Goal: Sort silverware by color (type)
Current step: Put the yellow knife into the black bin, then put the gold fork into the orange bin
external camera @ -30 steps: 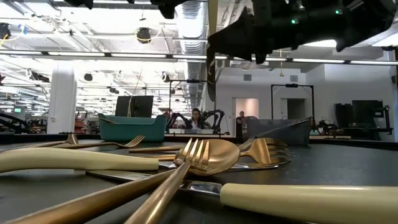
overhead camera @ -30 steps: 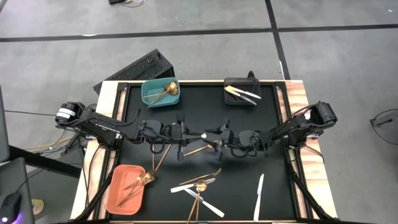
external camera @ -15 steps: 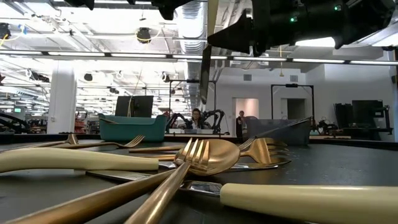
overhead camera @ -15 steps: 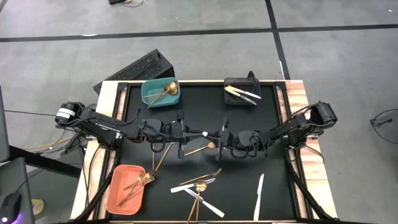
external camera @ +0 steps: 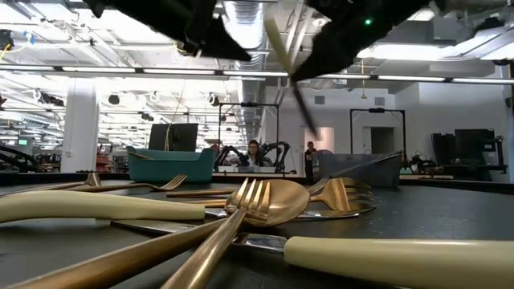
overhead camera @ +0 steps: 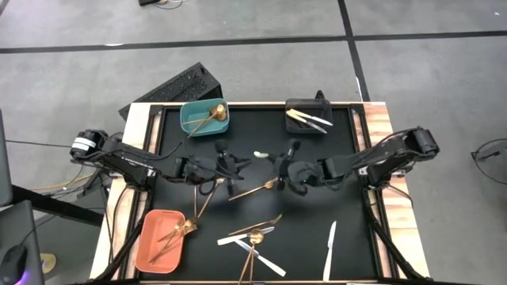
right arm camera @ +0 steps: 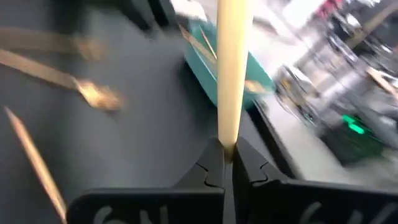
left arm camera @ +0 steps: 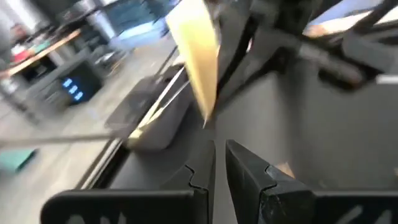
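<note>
Above the middle of the black mat [overhead camera: 333, 198], a white-handled knife [overhead camera: 261, 155] is in the air. It slants in the low view, its cream handle [external camera: 277, 44] up and toward the left arm and its dark blade [external camera: 305, 108] pointing down. My right gripper [overhead camera: 279, 164] is shut on it. My left gripper [overhead camera: 242, 165] stands just left of the knife with its fingers together [left arm camera: 219, 152]. The handle [left arm camera: 196, 62] shows right ahead of them. Other silverware lies on the mat and in three bins. My right gripper pinches the knife between its two fingers at the narrow lower end of the handle [right arm camera: 227, 134], where the blade begins. It comes from the table's right, slanting a little downward, with the fingers across the knife. The knife is lifted clear and tilted. My left gripper: whether it touches the knife, I cannot tell.
At the far edge stand a teal bin [overhead camera: 204, 117] with a gold spoon and a black bin [overhead camera: 307, 119] with knives. A salmon bin [overhead camera: 162, 240] with gold forks is near left. Loose pieces lie at the near edge [overhead camera: 253, 237], a lone knife [overhead camera: 330, 240] and a gold fork [overhead camera: 255, 190].
My right gripper has shut on the knife, risen and tipped downward. My left gripper has also tipped downward. The knife, upright a second ago, now slants with its handle toward the left arm, and it has shifted toward the far edge.
</note>
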`<state>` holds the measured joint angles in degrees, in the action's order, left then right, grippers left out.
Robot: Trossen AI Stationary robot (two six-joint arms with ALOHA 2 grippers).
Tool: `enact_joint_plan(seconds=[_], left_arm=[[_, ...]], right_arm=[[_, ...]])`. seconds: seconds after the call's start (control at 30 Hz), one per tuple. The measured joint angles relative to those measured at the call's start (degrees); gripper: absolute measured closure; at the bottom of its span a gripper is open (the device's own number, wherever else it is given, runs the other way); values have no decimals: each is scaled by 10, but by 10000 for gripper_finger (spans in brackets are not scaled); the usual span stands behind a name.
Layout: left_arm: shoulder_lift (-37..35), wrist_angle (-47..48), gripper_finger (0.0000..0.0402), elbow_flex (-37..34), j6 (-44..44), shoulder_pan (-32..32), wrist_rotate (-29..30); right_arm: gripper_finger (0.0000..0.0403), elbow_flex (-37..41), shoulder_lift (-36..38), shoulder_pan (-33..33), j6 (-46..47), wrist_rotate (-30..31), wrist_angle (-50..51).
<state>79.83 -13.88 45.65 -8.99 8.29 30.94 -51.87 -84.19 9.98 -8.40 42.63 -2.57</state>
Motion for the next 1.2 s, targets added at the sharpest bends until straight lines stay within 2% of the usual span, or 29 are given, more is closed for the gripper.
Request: enact_joint_plan(seconds=[0.1, 0.27, 0.43, 0.5, 0.63, 0.73, 0.83, 0.97, 1.2], left_arm=[[1, 52, 375, 0, 34, -1, 22], [1, 121, 374, 0, 79, -1, 26], [1, 137, 374, 0, 100, -1, 27], [0, 134, 374, 0, 101, -1, 28], [0, 131, 374, 0, 93, -1, 28], [0, 131, 374, 0, 94, -1, 28], [0, 131, 374, 0, 98, -1, 28], [0, 135, 374, 0, 111, -2, 28], [0, 137, 374, 0, 118, -2, 28]], right_arm=[[392, -57, 17, -21, 0, 50, 154], [392, -125, 13, -107, -1, 61, 432], [393, -134, 14, -235, -43, 66, 537], [394, -133, 13, -288, -69, 61, 550], [392, -133, 5, -388, -124, 24, 516], [378, -133, 0, -449, -149, -73, 495], [350, -133, -13, -481, -144, -154, 472], [297, -134, -18, -491, -139, -159, 459], [199, -133, -20, -473, -74, -156, 453]])
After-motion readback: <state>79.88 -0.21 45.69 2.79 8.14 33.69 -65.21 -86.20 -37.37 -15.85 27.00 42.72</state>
